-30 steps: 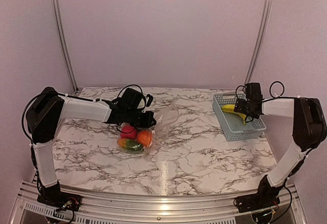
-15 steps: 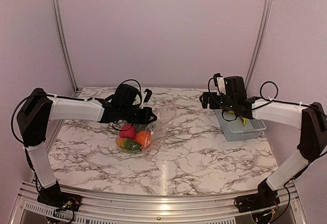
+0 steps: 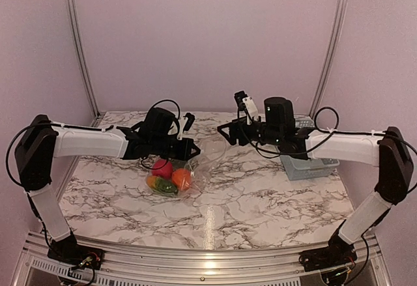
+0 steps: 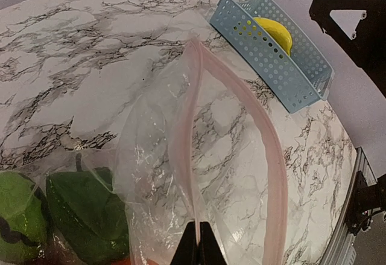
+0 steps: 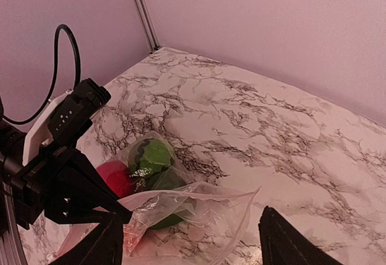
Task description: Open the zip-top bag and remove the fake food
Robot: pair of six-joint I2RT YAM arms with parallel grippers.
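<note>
Top external view: a clear, crinkly plastic zip-top bag [image 3: 199, 162] lies on the white marble-patterned table [image 3: 247, 201] with its mouth gaping. The small plastic fake food [image 3: 169, 176] sits bunched at the bag's closed end: a red-pink piece, an orange one and green ones. The left gripper [image 3: 191, 148] is at the bag's rim. The right gripper [image 3: 225, 131] hovers just beyond the mouth, apart from it. A light blue slotted plastic basket [image 3: 309, 167] stands well to the right of the bag, mostly hidden behind the right arm.

Left wrist view: the left gripper [image 4: 198, 247] is pinched tight on the bag's film, beside the pink zip strip [image 4: 272, 147]. Green pieces [image 4: 72, 210] lie inside the bag. Only this view shows the basket's contents: a yellow plastic banana [image 4: 274, 32] lies in it, beyond the bag's mouth.

Right wrist view: the right gripper [image 5: 193, 247] has its jaws spread wide and holds nothing, just short of the bag's mouth. A red piece and a green piece show through the film.
</note>
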